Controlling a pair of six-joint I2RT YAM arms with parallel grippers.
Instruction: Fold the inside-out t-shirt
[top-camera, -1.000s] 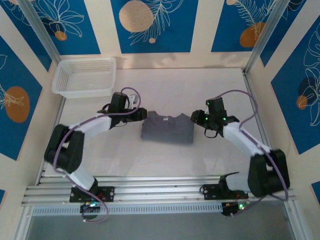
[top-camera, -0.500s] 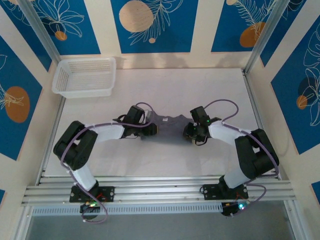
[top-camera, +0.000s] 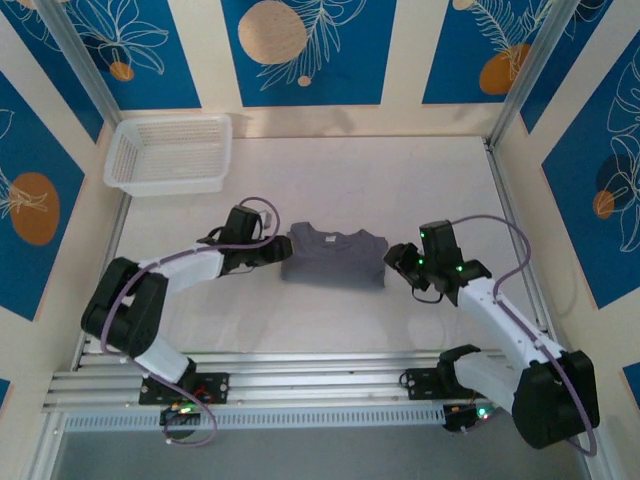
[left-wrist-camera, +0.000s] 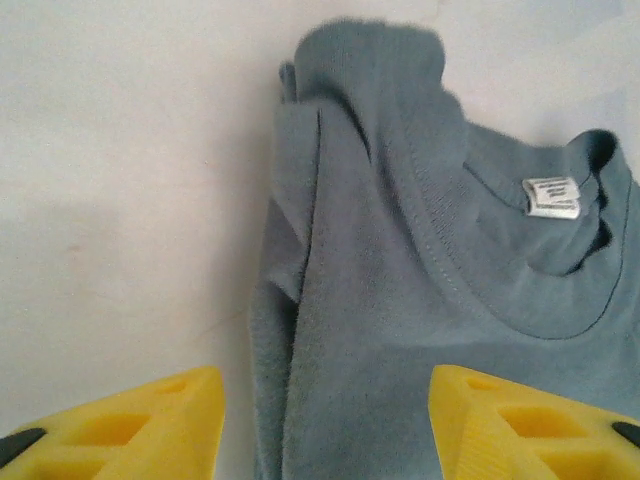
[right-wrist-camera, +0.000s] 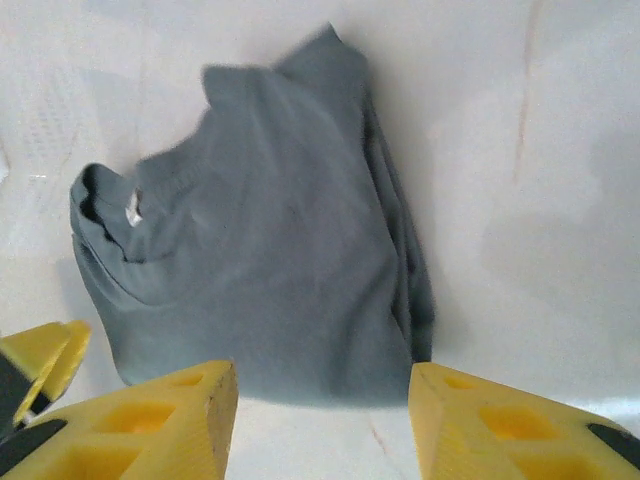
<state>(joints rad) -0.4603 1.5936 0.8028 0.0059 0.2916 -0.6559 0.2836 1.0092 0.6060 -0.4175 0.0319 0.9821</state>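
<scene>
Folded dark grey soft-fabric t-shirt (left-wrist-camera: 430, 300) laid flat on a pale tabletop (left-wrist-camera: 120, 180).
A small white neck tag (left-wrist-camera: 553, 197) is seen inside the collar; the shirt's folded side edge is framed between the spread yellow plastic fingers (left-wrist-camera: 150, 420) of the left gripper (left-wrist-camera: 325, 430).

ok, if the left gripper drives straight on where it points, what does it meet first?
The t-shirt: its folded side edge lies directly ahead of the open left gripper. Contact looks near, though the gripper's height over the cloth is unclear.
</scene>
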